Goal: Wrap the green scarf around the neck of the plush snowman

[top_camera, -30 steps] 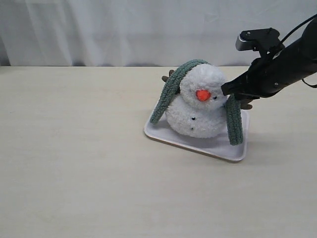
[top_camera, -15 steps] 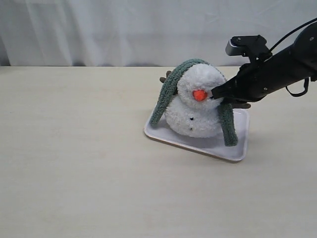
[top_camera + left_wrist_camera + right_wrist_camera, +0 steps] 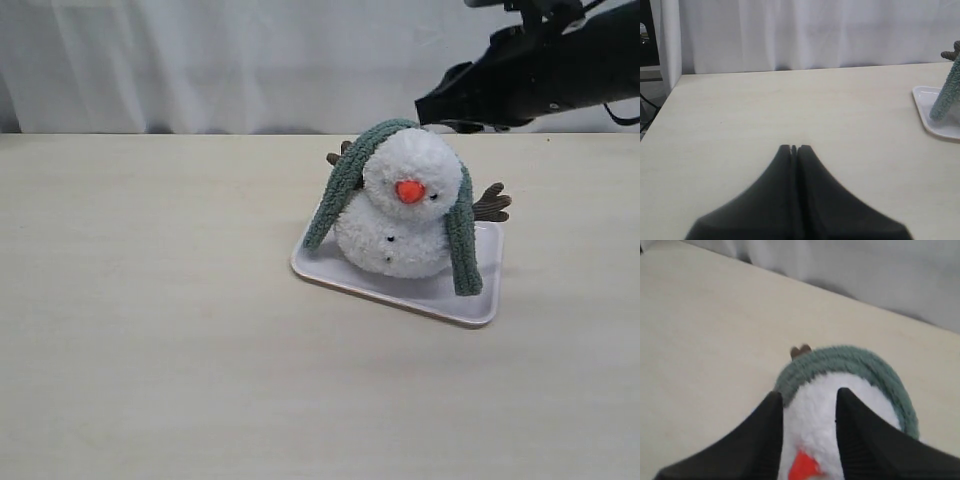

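The white plush snowman (image 3: 408,172) stands on a white tray (image 3: 440,296). The green scarf (image 3: 345,178) arches over the top and back of its head, and both ends hang down its sides to the tray. The neck (image 3: 388,207) is bare at the front. My right gripper (image 3: 425,106) hovers open above and to the right of the head, touching nothing. In the right wrist view its fingers (image 3: 809,394) frame the snowman's head (image 3: 815,415) and the scarf (image 3: 855,360) from above. My left gripper (image 3: 794,148) is shut and empty over bare table, left of the tray (image 3: 935,127) and one scarf end (image 3: 945,97).
A brown twig arm (image 3: 492,203) sticks out on the snowman's right side, and another shows behind the scarf at the left. A white curtain hangs behind the beige table (image 3: 150,300).
My right gripper has risen from beside the snowman's face to above the head. The scarf's right end hangs free against the body. The snowman has settled back upright.
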Controlling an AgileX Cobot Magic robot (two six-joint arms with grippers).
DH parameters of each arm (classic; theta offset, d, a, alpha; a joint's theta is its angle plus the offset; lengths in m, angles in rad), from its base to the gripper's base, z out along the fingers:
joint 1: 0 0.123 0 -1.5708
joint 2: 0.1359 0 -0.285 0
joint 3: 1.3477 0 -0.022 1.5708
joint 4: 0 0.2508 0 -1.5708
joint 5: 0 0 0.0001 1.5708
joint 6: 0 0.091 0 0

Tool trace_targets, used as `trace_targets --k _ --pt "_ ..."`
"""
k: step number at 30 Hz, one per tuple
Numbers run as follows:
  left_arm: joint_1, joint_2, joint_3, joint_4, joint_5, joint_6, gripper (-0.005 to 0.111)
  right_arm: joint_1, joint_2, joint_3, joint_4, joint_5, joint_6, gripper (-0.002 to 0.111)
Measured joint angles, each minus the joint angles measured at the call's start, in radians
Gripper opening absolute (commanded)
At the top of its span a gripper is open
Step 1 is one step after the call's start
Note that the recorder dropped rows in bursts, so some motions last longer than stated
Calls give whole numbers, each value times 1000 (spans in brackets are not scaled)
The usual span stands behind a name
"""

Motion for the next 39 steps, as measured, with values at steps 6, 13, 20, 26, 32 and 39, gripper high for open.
trace_targets --k 6,13,20,26,32,39 --pt "0 0 0 0 0 0 0 103 46 -121 -211 -25 177 4" --pt "0 0 0 0 0 0 0 110 356 -455 -519 178 500 4" --pt "0 0 0 0 0 0 0 110 530 -515 -529 214 515 4" --pt "0 0 0 0 0 0 0 110 544 -522 -532 289 512 4" --pt "0 0 0 0 0 0 0 111 544 -523 -532 340 496 4" --pt "0 0 0 0 0 0 0 112 544 -523 -501 346 480 4"
